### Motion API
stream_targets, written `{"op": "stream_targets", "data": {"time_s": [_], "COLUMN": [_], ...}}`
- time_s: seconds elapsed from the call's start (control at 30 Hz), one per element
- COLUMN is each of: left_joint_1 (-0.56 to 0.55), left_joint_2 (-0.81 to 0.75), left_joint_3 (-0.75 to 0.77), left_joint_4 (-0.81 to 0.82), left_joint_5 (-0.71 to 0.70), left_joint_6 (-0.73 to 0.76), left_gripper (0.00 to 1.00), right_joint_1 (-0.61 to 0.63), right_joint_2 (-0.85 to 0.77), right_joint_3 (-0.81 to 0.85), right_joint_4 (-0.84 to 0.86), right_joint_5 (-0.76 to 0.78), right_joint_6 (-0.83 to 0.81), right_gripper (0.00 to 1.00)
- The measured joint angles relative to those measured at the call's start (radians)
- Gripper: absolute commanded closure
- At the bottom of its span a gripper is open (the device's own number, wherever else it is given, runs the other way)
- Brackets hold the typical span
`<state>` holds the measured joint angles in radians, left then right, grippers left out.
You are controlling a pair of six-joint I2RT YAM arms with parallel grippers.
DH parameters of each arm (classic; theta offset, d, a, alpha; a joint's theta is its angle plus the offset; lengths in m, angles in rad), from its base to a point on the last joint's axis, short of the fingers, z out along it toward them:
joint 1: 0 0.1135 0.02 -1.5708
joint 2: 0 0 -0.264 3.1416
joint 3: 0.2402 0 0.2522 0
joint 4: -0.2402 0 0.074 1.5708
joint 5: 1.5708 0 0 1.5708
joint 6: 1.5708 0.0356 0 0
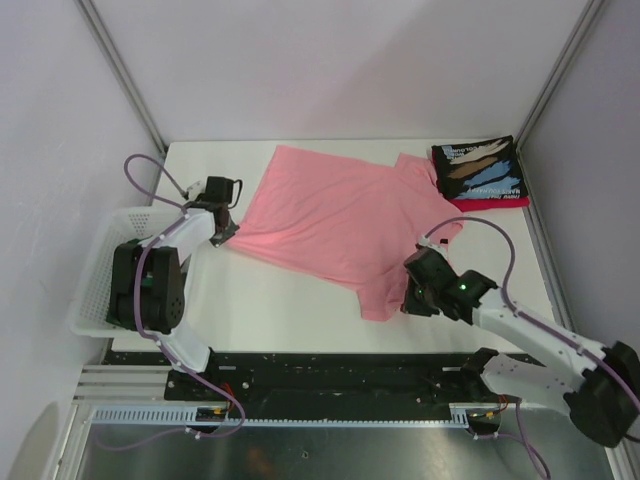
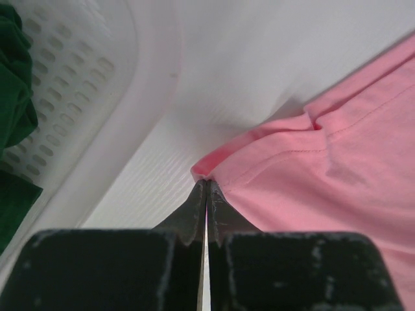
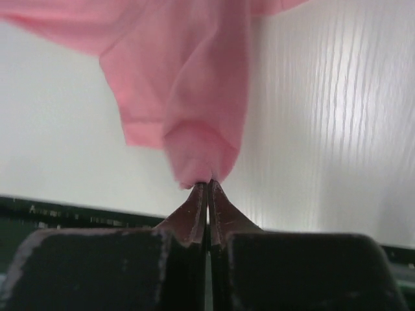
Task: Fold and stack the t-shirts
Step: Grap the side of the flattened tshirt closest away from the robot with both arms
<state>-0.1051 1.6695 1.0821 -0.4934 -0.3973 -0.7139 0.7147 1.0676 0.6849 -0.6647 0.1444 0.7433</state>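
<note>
While the pink t-shirt point(image 1: 340, 225) lies spread on the counter point(image 1: 280, 310), its long axis running left to right, both pairs of fingers are clenched on it. The left fingers point(image 1: 228, 234) pinch its hemmed left corner, and the right fingers point(image 1: 408, 298) pinch its bunched near corner. From both grips the cloth lies farther off and inward, so I judge the fold goes away from me. Far right, a folded black printed t-shirt point(image 1: 478, 168) tops a red t-shirt point(image 1: 490, 203). The basket point(image 1: 100, 270) at left holds a green t-shirt point(image 2: 13, 97).
</note>
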Motion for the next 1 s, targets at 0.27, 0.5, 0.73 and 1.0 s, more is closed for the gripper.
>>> {"op": "stream_targets", "data": {"time_s": [0.27, 0.5, 0.73, 1.0], "left_joint_1": [0.008, 0.012, 0.023, 0.023], "left_joint_2": [0.023, 0.027, 0.027, -0.021], "left_joint_3": [0.026, 0.027, 0.027, 0.002], "left_joint_4": [-0.004, -0.011, -0.017, -0.026], "left_joint_5": [0.0, 0.0, -0.003, -0.015], "left_joint_6": [0.008, 0.016, 0.034, 0.044], "left_gripper": [1.0, 1.0, 1.0, 1.0], "right_joint_1": [0.095, 0.267, 0.393, 0.406], "right_joint_2": [-0.183, -0.161, -0.134, -0.295], "right_joint_3": [0.001, -0.009, -0.13, -0.135], "right_joint_4": [-0.205, -0.212, -0.19, -0.254], "right_joint_5": [-0.084, -0.13, -0.145, -0.153], "right_joint_6": [0.072, 0.163, 0.265, 0.342], "right_gripper": [1.0, 1.0, 1.0, 1.0]}}
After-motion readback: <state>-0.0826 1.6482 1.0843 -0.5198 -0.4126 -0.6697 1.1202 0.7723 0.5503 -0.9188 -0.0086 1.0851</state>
